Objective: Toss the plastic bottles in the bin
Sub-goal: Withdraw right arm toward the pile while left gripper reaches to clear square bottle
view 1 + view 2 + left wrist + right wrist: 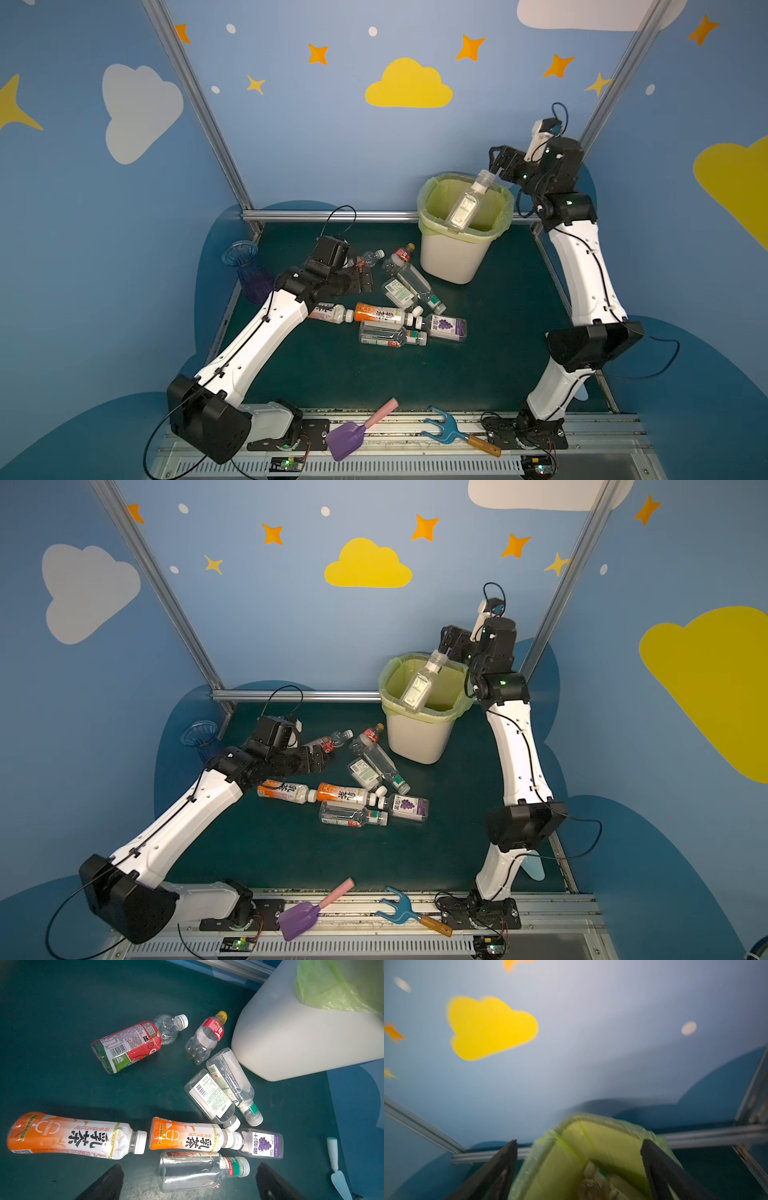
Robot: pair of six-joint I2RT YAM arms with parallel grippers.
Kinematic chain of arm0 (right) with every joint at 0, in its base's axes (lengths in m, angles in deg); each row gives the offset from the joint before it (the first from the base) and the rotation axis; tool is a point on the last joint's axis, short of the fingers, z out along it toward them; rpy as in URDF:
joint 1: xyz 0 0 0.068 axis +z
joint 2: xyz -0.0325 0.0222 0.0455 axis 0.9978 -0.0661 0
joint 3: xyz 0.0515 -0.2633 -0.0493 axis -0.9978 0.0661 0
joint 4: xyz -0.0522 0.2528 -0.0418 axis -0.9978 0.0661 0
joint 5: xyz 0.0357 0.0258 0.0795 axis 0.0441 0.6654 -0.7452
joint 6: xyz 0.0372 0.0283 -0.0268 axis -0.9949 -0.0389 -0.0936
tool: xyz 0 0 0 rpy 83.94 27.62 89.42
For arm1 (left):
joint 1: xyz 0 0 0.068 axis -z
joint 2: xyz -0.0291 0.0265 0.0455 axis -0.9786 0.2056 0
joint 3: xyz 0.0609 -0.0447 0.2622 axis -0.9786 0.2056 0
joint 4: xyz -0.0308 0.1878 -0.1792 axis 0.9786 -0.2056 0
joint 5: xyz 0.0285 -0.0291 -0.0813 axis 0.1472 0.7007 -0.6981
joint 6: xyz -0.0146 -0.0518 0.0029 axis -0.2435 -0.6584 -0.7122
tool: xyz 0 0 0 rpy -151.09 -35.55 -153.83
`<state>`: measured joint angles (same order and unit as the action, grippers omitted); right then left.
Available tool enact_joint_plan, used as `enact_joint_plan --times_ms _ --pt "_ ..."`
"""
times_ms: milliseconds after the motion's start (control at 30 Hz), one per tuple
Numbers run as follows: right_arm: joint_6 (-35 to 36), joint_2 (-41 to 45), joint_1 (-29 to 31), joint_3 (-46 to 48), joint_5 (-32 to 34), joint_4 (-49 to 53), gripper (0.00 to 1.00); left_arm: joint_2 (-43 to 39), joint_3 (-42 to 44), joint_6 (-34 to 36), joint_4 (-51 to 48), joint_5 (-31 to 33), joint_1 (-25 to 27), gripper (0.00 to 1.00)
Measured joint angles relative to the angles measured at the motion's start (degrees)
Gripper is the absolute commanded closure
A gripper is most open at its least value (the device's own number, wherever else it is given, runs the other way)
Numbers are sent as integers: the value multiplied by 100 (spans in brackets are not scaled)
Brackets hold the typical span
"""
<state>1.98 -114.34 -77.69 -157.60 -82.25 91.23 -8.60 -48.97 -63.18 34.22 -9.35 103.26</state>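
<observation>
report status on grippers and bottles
Left gripper open over eight bottles lying on the mat. Right gripper open above the bin; clear bottle tilted cap-up in its mouth, ungripped. Blue vase close by left arm.

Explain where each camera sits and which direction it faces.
Both top views: high in front, looking down on the table; left arm, right arm show.
Left wrist: low over the table, facing lying bottles; open left gripper shows.
Right wrist: above the bin, facing the back wall, blurred; open right gripper shows.
All share the bin.
</observation>
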Motion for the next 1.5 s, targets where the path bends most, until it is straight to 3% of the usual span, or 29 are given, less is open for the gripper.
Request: enact_joint_plan --times_ms 200,500,700,933,1133,1233,1500 --pt "382 914 -199 721 68 297 9 -328 173 -70 -162 72 0 0" --pt "595 2588 -197 1504 -365 516 11 28 170 -120 -262 -101 7 0" --pt "826 2861 -57 2702 -1106 1161 16 203 188 -210 -256 -254 57 1" --pt "1239 3171 765 4081 -1591 1915 16 649 337 -286 -315 -389 326 3" --pt "1379 3445 1473 4614 -1598 2090 16 846 404 -428 -328 -450 363 11" --pt "1335 3453 1598 4819 -1565 2070 16 986 376 -409 -380 -450 426 17" --pt "1255 3405 1711 5064 -1561 1993 16 1429 68 -358 -597 -442 721 21"
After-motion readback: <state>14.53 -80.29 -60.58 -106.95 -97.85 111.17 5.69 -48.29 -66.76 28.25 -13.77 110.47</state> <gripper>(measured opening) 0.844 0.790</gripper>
